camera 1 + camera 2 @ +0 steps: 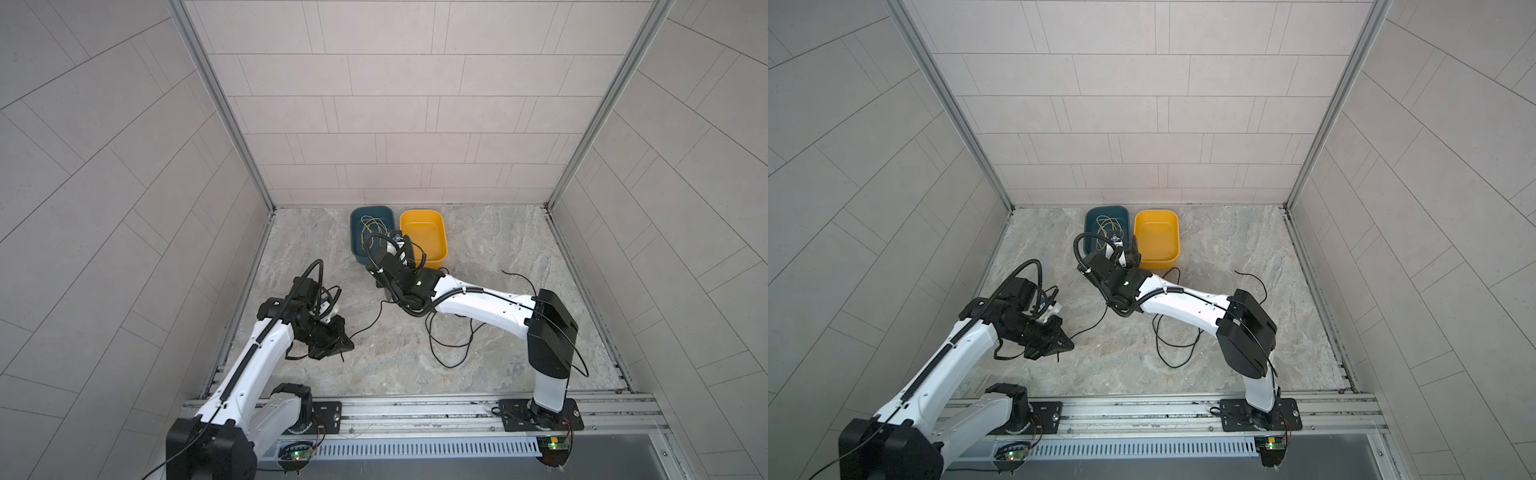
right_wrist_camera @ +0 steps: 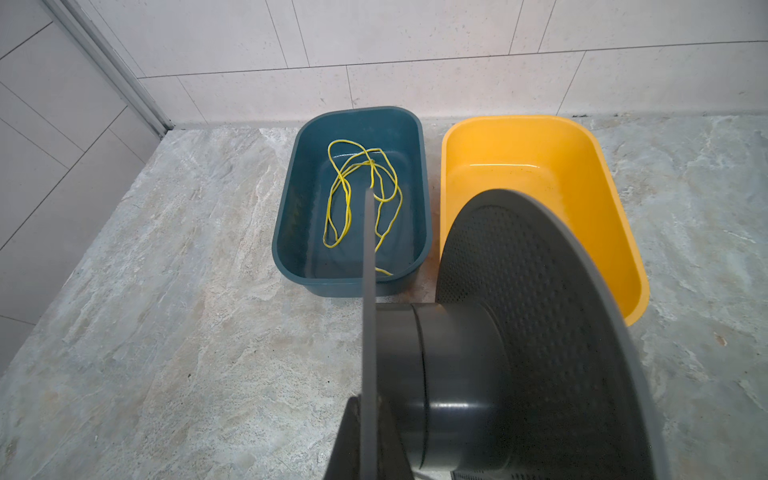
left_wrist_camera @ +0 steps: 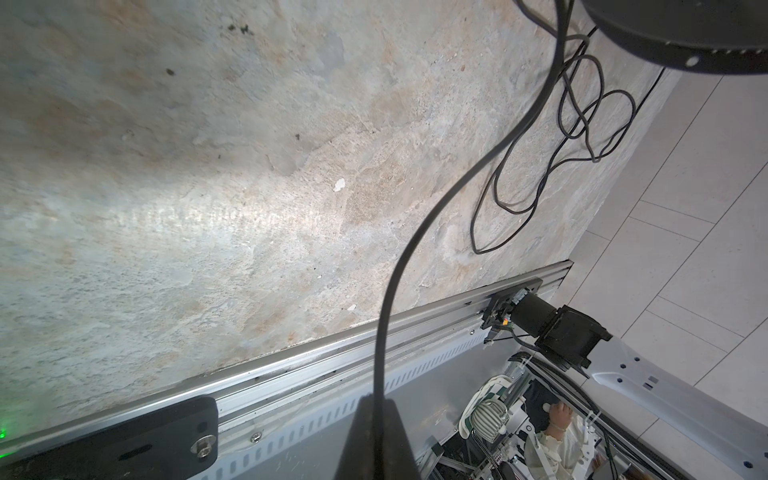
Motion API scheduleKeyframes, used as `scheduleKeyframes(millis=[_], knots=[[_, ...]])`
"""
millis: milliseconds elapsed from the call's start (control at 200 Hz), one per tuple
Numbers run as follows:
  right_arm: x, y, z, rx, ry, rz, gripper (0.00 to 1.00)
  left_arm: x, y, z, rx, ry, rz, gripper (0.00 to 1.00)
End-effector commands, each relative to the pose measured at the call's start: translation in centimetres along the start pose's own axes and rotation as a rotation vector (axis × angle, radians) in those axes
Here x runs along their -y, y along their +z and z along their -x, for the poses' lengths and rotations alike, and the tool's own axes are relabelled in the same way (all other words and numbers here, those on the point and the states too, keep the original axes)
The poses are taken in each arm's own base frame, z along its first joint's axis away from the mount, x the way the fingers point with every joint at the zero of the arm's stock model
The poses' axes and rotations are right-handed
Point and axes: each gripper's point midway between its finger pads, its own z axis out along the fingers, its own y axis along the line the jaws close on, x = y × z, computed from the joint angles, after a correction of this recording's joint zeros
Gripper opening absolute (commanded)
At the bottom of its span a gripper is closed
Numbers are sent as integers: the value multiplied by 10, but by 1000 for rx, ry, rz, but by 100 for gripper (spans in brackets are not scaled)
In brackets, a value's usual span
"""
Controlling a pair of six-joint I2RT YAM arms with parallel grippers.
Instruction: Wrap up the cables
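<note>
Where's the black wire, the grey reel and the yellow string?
black wire [image 3: 379, 340]: left wrist view, the nearest, thickest-looking stretch.
grey reel [image 2: 457, 365]: right wrist view, its smooth round hub.
yellow string [image 2: 371, 161]: right wrist view, where its loops cross.

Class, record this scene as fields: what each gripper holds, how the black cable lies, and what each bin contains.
Left gripper: shut on the black cable
Right gripper: shut on one flange of a grey reel
Cable layout: mostly loose loops on the stone-patterned table; no turns on the visible part of the reel's hub
Teal bin: holds a loose yellow cord
Yellow bin: nothing visible inside
</note>
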Motion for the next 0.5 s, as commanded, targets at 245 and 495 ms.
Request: scheduleKeyframes(millis=[245, 495], knots=[[-7, 21, 12, 76, 34, -69, 0, 5, -6, -2, 0, 27, -1, 0], [-12, 32, 7, 63, 22, -58, 3, 8, -6, -1, -4, 26, -17, 0]])
